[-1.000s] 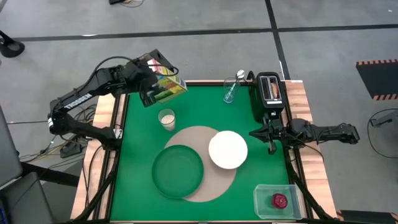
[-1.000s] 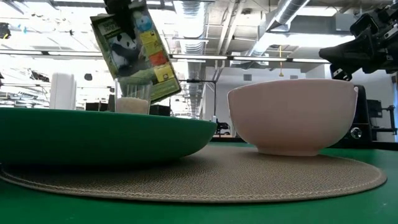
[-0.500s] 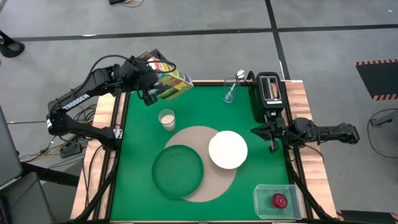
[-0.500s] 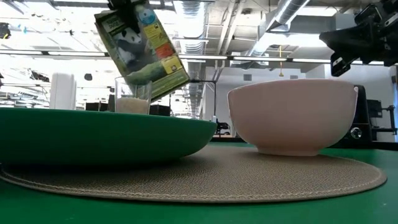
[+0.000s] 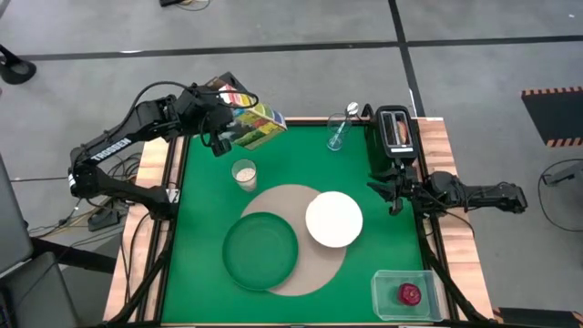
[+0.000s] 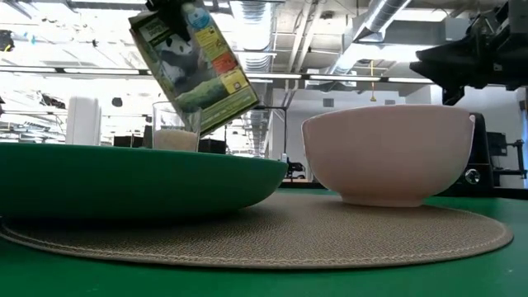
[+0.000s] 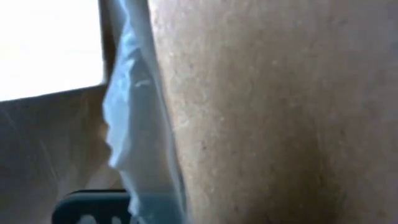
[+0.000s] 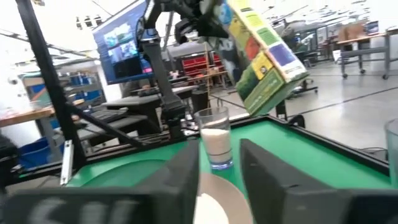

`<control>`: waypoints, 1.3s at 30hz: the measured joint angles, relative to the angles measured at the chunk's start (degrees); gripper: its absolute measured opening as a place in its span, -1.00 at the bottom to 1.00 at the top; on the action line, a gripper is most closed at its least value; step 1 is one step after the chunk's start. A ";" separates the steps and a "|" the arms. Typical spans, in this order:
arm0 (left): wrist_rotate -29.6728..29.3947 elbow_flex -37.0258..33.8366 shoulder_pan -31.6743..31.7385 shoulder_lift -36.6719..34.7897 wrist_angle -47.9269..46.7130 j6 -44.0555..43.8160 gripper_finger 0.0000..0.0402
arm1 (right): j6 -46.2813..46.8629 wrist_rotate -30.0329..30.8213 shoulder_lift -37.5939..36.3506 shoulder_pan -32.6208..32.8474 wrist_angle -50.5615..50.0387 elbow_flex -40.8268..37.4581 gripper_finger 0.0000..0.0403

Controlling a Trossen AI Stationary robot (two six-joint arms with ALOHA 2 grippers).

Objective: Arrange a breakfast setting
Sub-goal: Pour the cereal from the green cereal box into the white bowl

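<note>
- Cereal box: we see it tilted in the air beyond the milk glass, clamped in the left gripper.
- Placemat: on the side of the milk glass away from the box; it carries the dark green plate and white bowl.
- Right gripper: past the bowl from the milk glass, fingers parted around nothing.

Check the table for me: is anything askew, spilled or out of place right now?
Only the cereal box looks odd: the left tool holds it tilted in the air near the table's far left corner, above the milk glass. No spill shows. The plate and bowl sit on the placemat, the plate overhanging its edge.
</note>
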 joint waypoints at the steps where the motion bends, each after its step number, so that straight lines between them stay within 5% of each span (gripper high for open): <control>1: 0.02 0.00 -0.10 0.00 0.07 -0.04 -1.00 | 0.01 0.18 0.00 -0.60 -0.02 0.00 -0.11; 8: 0.13 0.00 -0.20 0.00 0.03 -0.50 -1.00 | -1.93 4.65 -0.22 -4.00 0.31 0.02 0.37; 22: 1.32 0.02 -0.55 0.02 1.98 -0.20 -1.00 | -5.01 5.81 0.06 -6.03 1.00 0.26 0.45; 31: 3.50 0.04 -2.97 0.02 5.36 0.29 -1.00 | -4.72 6.01 0.07 -9.84 1.59 0.31 0.94; 39: 6.84 0.04 -6.43 0.04 8.69 1.38 -1.00 | -3.88 4.54 5.10 -11.92 3.30 0.33 0.98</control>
